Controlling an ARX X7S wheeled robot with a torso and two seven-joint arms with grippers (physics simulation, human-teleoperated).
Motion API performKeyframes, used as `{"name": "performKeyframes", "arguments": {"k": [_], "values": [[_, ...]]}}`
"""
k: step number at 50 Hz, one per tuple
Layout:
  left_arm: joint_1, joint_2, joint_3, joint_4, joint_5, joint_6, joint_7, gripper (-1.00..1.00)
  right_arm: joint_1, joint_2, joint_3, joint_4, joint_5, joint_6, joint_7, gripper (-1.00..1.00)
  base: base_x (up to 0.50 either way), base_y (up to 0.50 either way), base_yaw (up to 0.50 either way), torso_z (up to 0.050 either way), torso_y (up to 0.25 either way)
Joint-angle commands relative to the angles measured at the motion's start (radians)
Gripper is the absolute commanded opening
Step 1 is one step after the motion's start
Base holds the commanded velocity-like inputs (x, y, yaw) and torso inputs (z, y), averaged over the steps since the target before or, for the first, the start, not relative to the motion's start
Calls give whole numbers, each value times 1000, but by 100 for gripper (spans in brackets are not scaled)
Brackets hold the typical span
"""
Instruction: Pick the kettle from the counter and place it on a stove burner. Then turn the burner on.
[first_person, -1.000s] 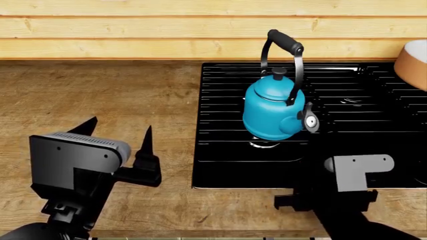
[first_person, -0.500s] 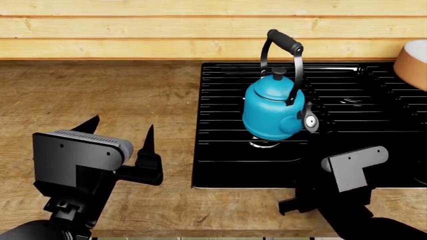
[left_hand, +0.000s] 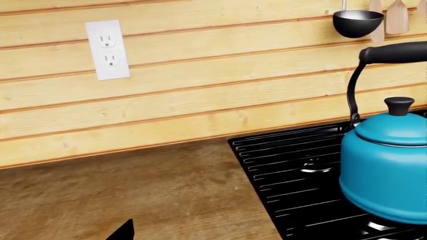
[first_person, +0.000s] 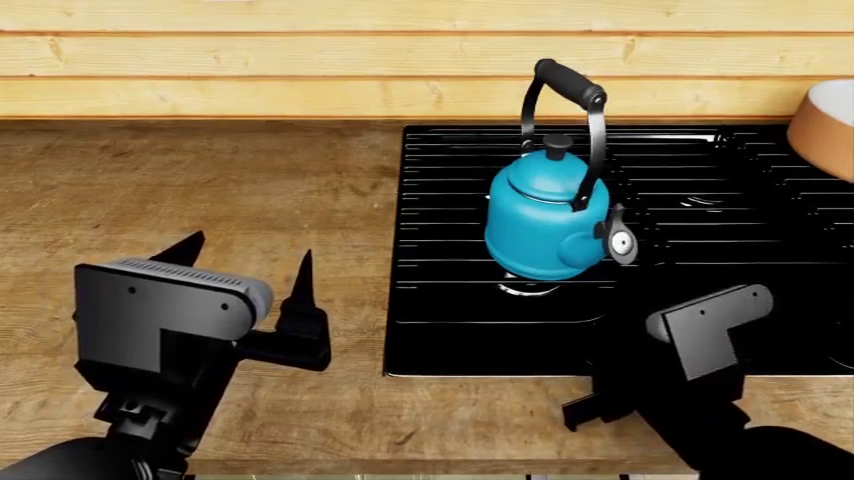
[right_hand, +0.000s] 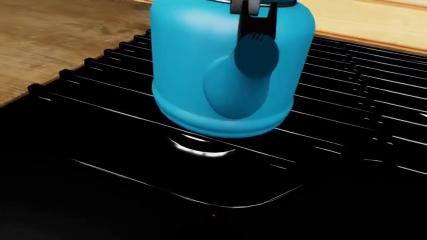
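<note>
Wood-plank wall behind, the kettle (first_person: 549, 221) already sat upright on the stove burner (first_person: 531, 290), just beyond your right gripper (first_person: 627, 385) (couldn't tell its jaws), while your left gripper (first_person: 240, 275) gaped empty over the counter (first_person: 200, 200).

No readable text anywhere in these views, no letters, numbers, brand marks or signs. The kettle (first_person: 547, 225) carries a plain teal body with nothing printed on it, and its side facing the right wrist camera is bare too. The white wall outlet (left_hand: 107, 49) on the wooden wall shows only its slots, no lettering. The black cooktop (first_person: 454, 330) has no markings that can be made out along its near edge; one tiny red dot shows there, too small to read as anything.
</note>
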Motion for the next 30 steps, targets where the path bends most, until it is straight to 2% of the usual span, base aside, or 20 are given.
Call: {"name": "performKeyframes", "arguments": {"k": [1, 20, 30], "values": [[-7, 4, 9, -4, 3, 0, -1, 100, -101, -7, -183, 96, 21, 27, -189, -100, 0, 4, 7, 0, 0], [-6, 15, 24, -22, 17, 14, 10, 100, -130, 0, -220, 162, -57, -77, -339, -100, 1, 3, 5, 0, 0], [-8, 14, 29, -23, 20, 16, 11, 100, -120, -3, -240, 170, -77, -71, -353, -100, 3, 4, 7, 0, 0]]}}
